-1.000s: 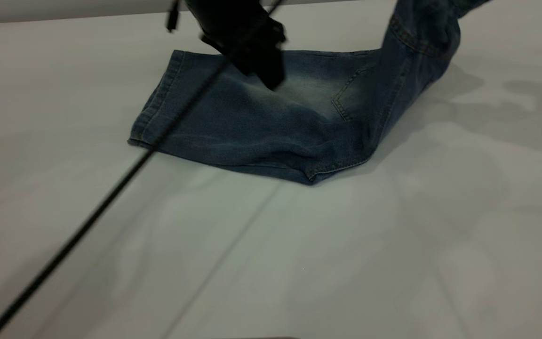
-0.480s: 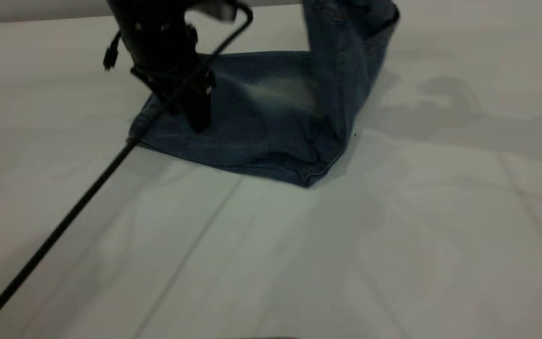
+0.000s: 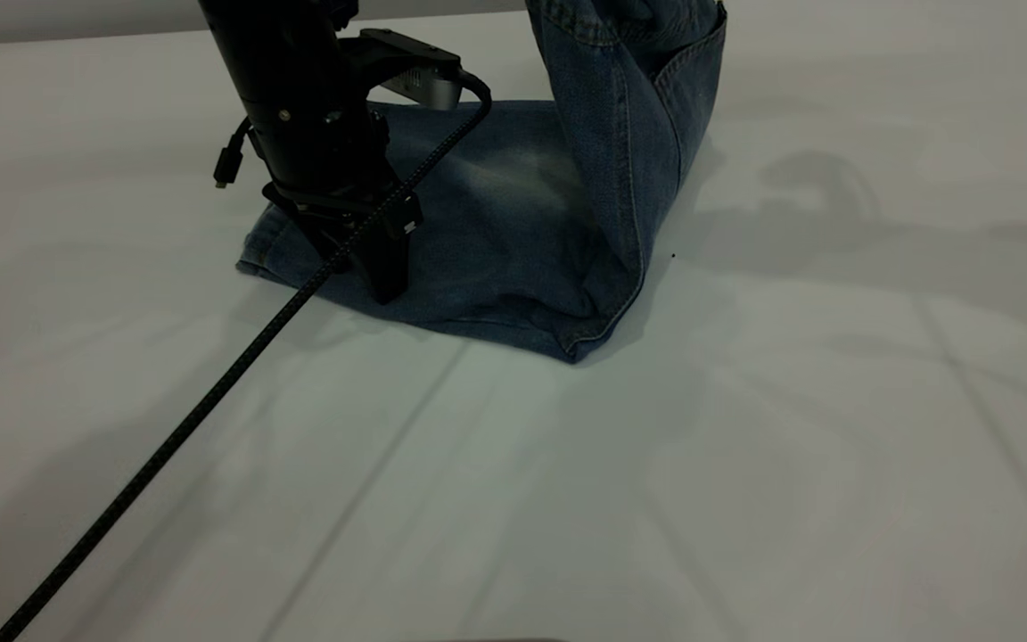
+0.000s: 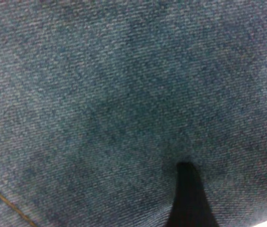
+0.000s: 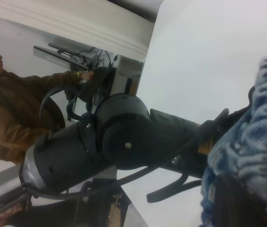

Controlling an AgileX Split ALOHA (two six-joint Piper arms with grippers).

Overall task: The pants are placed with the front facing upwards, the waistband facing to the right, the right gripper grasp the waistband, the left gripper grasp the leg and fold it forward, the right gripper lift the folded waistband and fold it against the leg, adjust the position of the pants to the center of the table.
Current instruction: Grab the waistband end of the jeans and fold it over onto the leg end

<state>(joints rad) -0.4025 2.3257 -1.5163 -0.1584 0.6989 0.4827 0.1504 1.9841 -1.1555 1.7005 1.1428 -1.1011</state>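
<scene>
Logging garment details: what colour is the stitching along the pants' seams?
Tan, on blue denim pants; clearest in the left wrist view.

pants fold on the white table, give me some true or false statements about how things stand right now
1. The left gripper presses down on the leg part of the pants. True.
2. The whole pants lie flat on the table. False: the waistband end is lifted upright above the rest.
3. A braided cable runs from the left arm across the table. True.
4. The right gripper's fingers show in the exterior view. False: they are out of frame there.
5. The pants are red. False: blue denim.
</scene>
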